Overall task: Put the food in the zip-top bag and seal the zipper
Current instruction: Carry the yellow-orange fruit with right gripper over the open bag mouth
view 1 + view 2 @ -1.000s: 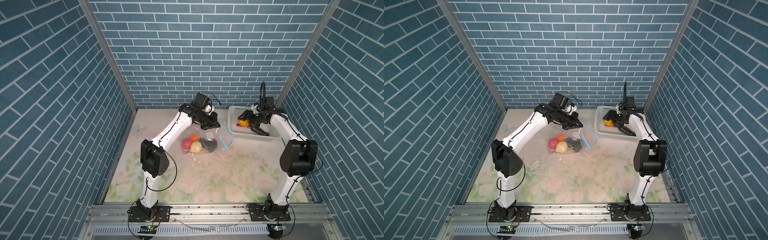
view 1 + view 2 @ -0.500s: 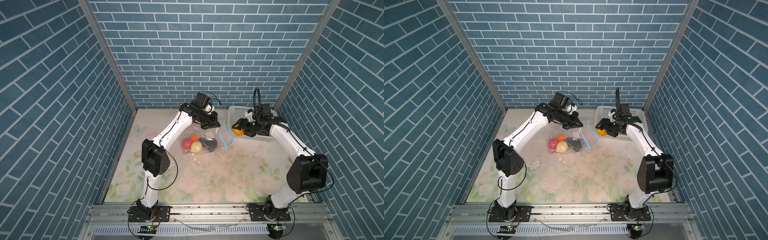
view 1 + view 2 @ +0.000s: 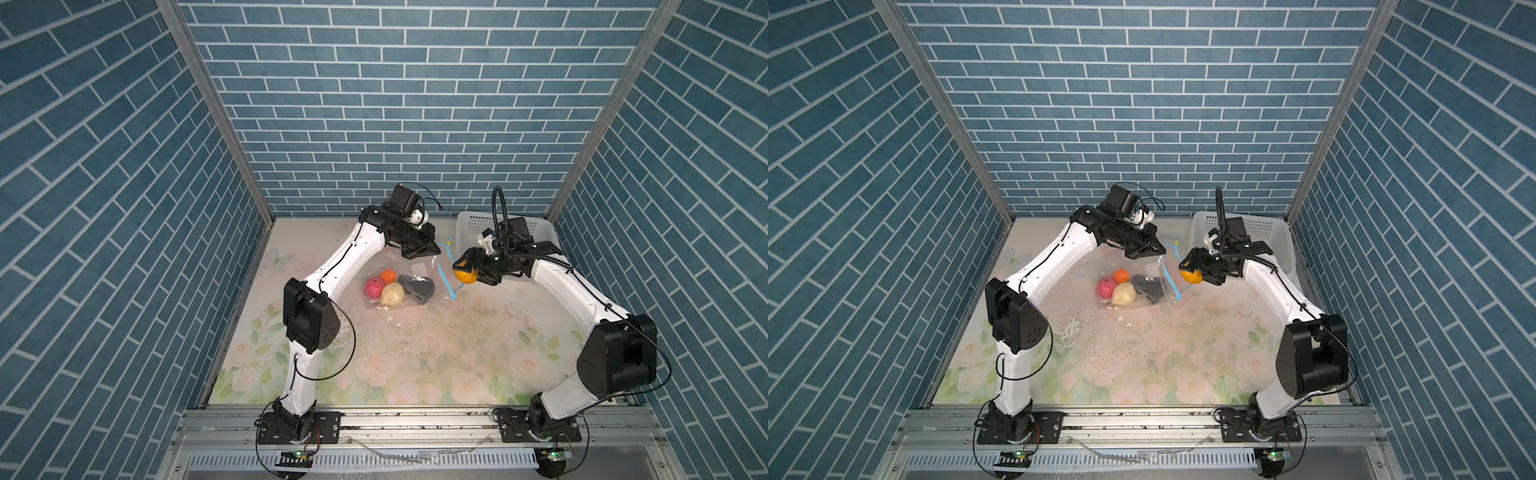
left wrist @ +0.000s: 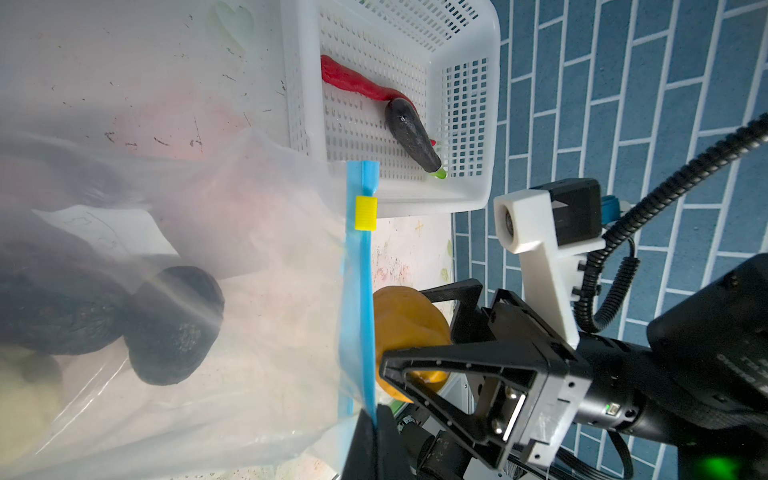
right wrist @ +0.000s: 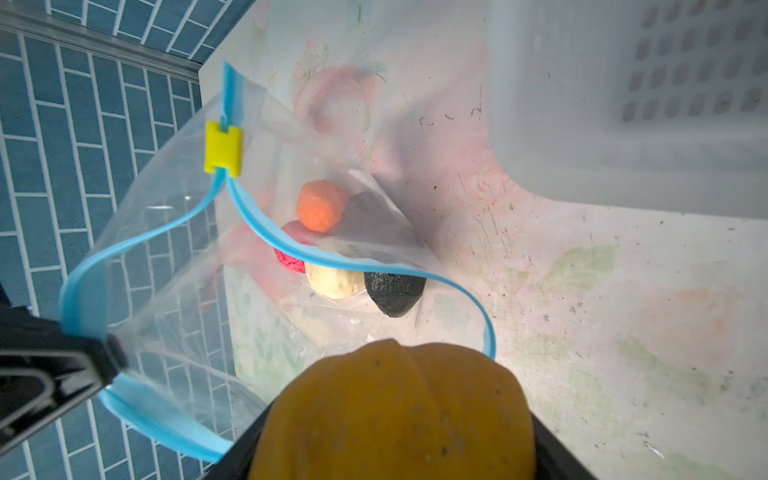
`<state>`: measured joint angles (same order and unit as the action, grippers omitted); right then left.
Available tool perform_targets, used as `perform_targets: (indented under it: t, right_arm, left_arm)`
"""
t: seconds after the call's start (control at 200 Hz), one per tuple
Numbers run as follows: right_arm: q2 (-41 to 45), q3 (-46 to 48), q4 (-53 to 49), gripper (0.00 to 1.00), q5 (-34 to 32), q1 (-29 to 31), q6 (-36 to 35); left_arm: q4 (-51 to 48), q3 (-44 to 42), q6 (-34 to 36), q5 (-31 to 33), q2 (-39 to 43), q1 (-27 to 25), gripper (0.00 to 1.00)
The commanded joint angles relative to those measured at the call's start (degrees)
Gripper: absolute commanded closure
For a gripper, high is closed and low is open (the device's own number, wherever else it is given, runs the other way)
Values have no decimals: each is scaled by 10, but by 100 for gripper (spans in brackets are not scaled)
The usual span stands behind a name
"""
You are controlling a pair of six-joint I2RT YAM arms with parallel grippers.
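**Placement listing**

In right gripper (image 3: 462, 271): round piece (image 3: 465, 277), just before zip-top bag (image 3: 415, 272) mouth. Its zipper (image 3: 443, 270) lip pinched in left gripper (image 3: 433, 251). Inside bag, beyond zipper: five pieces (image 3: 392, 294). Behind right gripper: basket (image 3: 537, 226), holding strip (image 4: 353, 81) and lump (image 4: 411, 133).

This is a robot test cell of the lab kind rather than a lived-in room: the walls (image 3: 374, 104) are flat panels in a blue brick pattern, set between bare aluminium posts (image 3: 216, 112). A left arm (image 3: 336, 268) and a right arm (image 3: 573, 291) are bolted to a metal rail (image 3: 415, 419) along a flower-patterned tabletop (image 3: 436, 365). The toy food (image 3: 392, 294) on it is make-believe.
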<state>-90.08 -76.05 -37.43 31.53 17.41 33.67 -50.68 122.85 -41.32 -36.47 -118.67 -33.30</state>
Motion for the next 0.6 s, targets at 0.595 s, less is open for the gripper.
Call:
perform_targets:
  t: [0.595]
  right_arm:
    - [-19, 15, -2, 28, -21, 23, -1]
  left_arm:
    - [-4, 1, 8, 1, 3, -7, 100]
